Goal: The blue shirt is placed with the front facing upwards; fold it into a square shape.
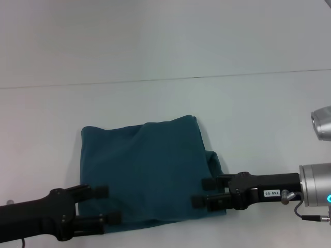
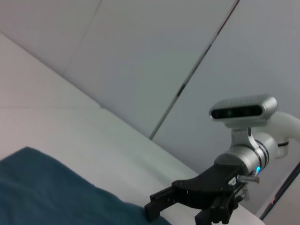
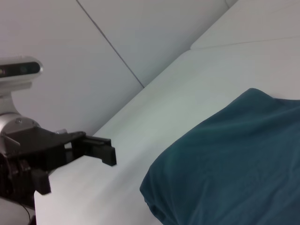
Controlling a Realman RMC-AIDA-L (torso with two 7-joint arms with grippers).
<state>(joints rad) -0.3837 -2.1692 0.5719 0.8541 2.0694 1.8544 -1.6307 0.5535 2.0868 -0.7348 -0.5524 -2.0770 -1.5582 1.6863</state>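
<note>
Both tools sit low at the near edge of the blue shirt [image 1: 146,170], one at each side. That shirt lies folded into a rough square on the white tabletop [image 1: 248,113], plain teal side up, with a small flap of cloth sticking out at its right edge. No container is anywhere on the surface. At the shirt's near left corner the left tool [image 1: 103,204] has its two black fingers spread apart, one above the other in the head view, their tips at the cloth's edge. At the near right edge the right tool [image 1: 205,192] reaches in from the side, fingers likewise spread, tips over the flap. I cannot tell whether either one touches the fabric. A thin dark seam runs across the tabletop well beyond the shirt.
</note>
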